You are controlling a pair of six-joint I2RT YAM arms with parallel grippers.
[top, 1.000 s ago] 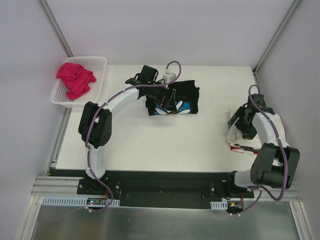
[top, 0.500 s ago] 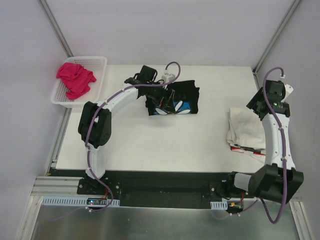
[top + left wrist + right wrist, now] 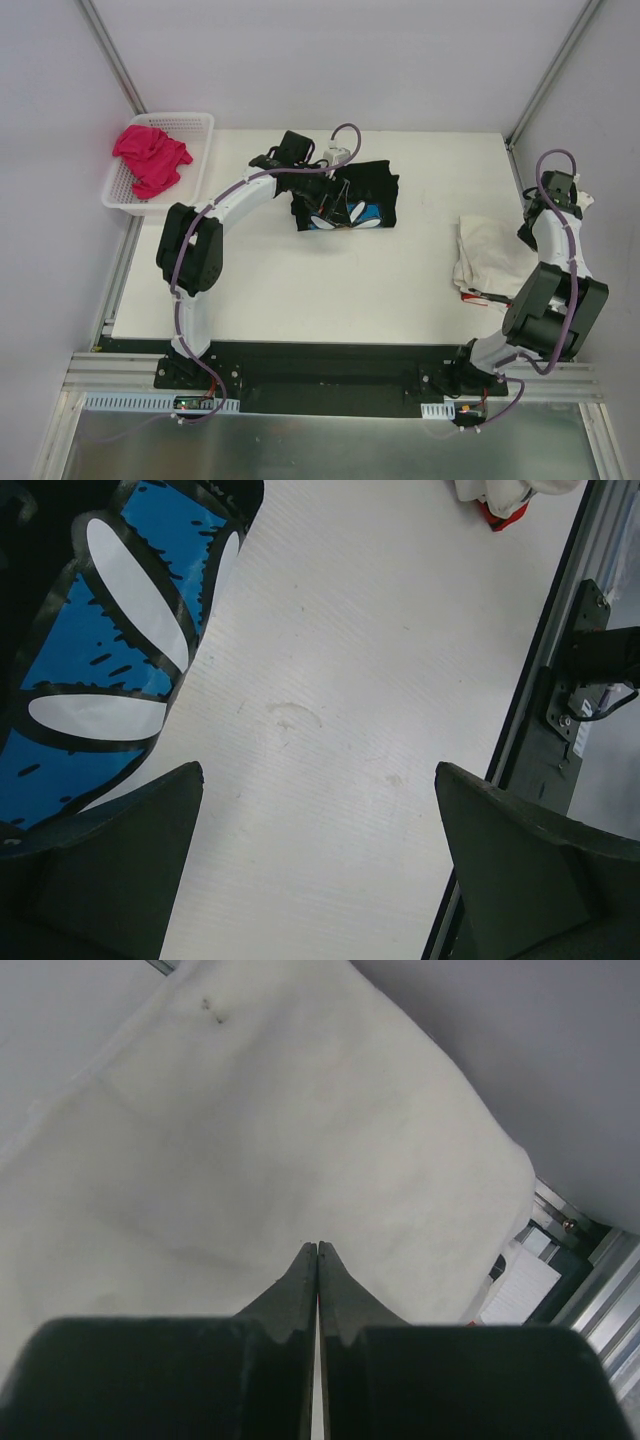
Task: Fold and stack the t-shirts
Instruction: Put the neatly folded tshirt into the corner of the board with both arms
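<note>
A black t-shirt (image 3: 370, 190) with a white daisy on a blue patch lies folded at the middle back of the table; its print (image 3: 100, 660) fills the left of the left wrist view. My left gripper (image 3: 335, 197) (image 3: 320, 770) hovers over the shirt's near edge, open, with bare table between its fingers. Cream-white t-shirts (image 3: 490, 258) (image 3: 300, 1130) lie stacked at the right. My right gripper (image 3: 535, 228) (image 3: 318, 1246) hangs above their right side, shut on nothing. A bright pink t-shirt (image 3: 150, 157) lies crumpled in the basket.
The white mesh basket (image 3: 197, 125) stands off the table's back left corner. Something red (image 3: 474, 297) pokes out under the cream stack's near edge. The table's right edge and the frame rail (image 3: 560, 680) run close by the right arm.
My right arm has risen off the cream stack and swung to the right wall, and its gripper has shut. The left arm has not moved.
</note>
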